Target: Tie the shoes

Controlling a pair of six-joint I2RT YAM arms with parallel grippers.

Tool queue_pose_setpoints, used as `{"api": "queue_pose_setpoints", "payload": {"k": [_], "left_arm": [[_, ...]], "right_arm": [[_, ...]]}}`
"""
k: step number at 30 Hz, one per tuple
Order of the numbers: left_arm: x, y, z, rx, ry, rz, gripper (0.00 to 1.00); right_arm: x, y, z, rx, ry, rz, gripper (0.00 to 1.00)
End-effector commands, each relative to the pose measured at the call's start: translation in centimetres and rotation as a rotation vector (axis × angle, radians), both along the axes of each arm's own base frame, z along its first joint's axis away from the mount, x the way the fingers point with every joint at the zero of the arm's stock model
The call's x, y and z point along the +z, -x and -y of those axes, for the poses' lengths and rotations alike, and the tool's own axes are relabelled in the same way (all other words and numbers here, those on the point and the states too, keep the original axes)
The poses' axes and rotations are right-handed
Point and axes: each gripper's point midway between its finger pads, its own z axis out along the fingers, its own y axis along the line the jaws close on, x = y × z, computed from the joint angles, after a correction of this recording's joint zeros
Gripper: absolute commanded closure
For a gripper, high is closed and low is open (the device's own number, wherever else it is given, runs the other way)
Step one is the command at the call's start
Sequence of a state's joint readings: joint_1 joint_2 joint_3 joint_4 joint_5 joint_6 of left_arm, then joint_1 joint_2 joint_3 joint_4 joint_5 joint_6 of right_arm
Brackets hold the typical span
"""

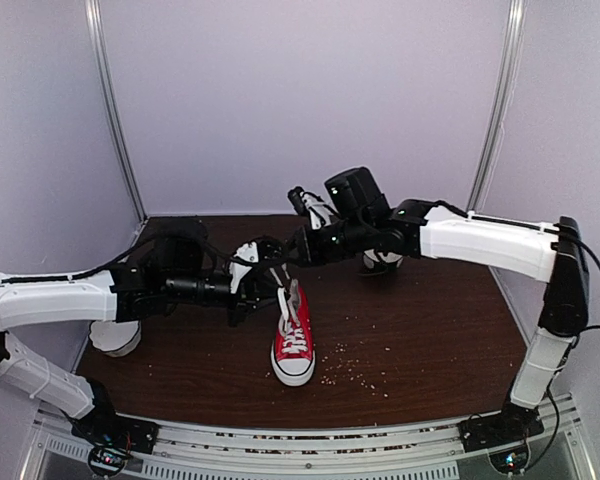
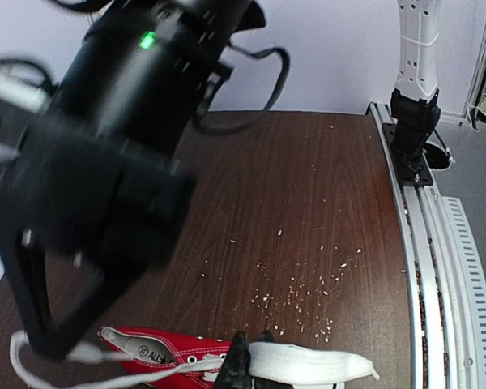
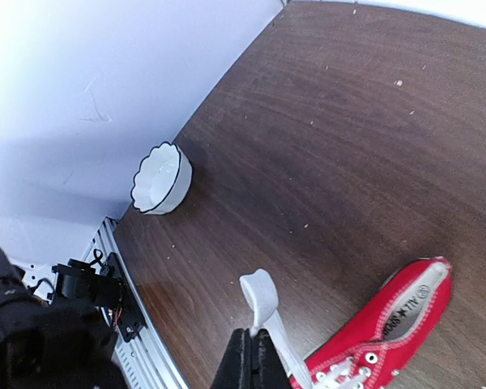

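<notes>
The red sneaker lies mid-table with its white toe cap toward the near edge. Its white laces rise from the eyelets to both grippers, which meet just above the shoe's heel. My left gripper is shut on a folded loop of white lace, and the shoe lies below it. My right gripper is shut on another lace loop that stands up above its fingertips, with the shoe to its right. The right wrist fills much of the left wrist view.
A white fluted bowl sits at the table's left edge and also shows in the right wrist view. A second white object is half hidden behind the right arm. Crumbs are scattered right of the shoe. Walls close in three sides.
</notes>
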State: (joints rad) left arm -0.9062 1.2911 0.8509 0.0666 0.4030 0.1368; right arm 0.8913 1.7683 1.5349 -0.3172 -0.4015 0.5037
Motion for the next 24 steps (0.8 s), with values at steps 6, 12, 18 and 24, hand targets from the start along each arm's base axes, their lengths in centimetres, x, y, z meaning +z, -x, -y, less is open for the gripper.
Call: {"api": "queue_pose_setpoints", "payload": {"k": [6,12,18,24], "left_arm": [[-0.6,0.7,0.9,-0.060,-0.004,-0.002,1.00],[-0.4,0.5,1.1,-0.036,0.002,-0.054,1.00],[-1.2,0.0,1.4,0.022,-0.031,-0.228,1.00],[-4.7,-1.4,-1.2,0.242,-0.125,-0.488,1.00]], "right_arm": [[-4.1,2.0,-6.0,0.057,0.003,-0.101,1.00],[-3.9,3.0,-6.0,0.126,0.007,-0.087,0.71],[-1.2,1.9,-3.2,0.157,0.011,-0.011,0.55],[0.1,0.5,2.8,0.109,0.036,0.100,0.52]]}}
